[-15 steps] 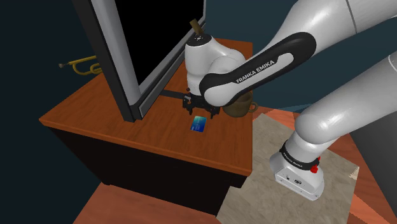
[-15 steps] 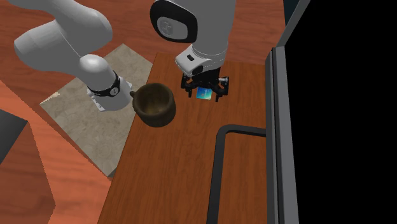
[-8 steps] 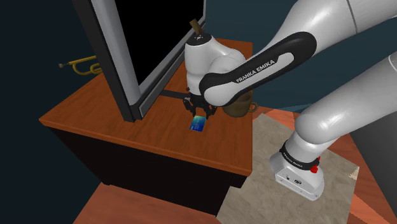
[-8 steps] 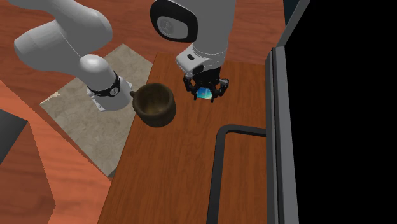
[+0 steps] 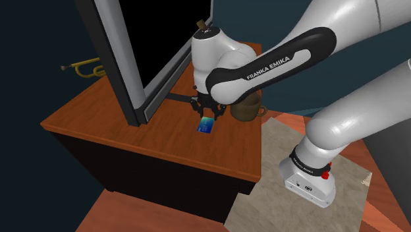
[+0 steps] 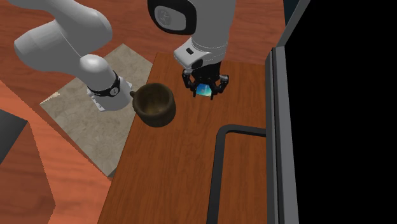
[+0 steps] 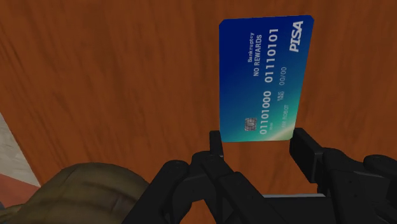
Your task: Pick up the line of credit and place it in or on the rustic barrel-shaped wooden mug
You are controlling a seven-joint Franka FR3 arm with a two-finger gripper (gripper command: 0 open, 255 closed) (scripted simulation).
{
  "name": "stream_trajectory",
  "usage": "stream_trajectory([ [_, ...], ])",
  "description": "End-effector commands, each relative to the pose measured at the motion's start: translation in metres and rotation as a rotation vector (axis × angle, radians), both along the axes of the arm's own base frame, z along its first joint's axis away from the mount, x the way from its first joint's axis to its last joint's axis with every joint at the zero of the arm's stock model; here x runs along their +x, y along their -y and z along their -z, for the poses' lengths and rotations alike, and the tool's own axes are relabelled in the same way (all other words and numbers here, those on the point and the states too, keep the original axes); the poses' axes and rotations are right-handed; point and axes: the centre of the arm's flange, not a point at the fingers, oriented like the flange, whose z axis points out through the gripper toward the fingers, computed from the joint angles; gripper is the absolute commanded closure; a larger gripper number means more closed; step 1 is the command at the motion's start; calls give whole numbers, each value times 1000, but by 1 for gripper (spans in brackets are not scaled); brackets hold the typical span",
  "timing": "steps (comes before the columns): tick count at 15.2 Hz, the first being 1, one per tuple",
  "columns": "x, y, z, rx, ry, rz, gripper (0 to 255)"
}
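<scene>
Hand pinches the blue card right at one short end, fingers pressed on its two long sides. The card hangs low over the table, near the brown mug. Risk, as I judge it: such a shallow grip on a thin, slick card could let it pivot or slip out on the lift, and carrying it this low could clip the mug's rim or miss the opening.
</scene>
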Motion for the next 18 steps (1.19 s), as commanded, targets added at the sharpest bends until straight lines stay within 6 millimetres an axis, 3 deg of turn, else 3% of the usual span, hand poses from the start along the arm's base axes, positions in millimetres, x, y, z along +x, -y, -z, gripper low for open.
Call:
stream_trajectory([
  [1, 1, 0, -11, 0, -1, 0, 255],
  [18, 1, 0, -100, 0, -1, 0, 255],
])
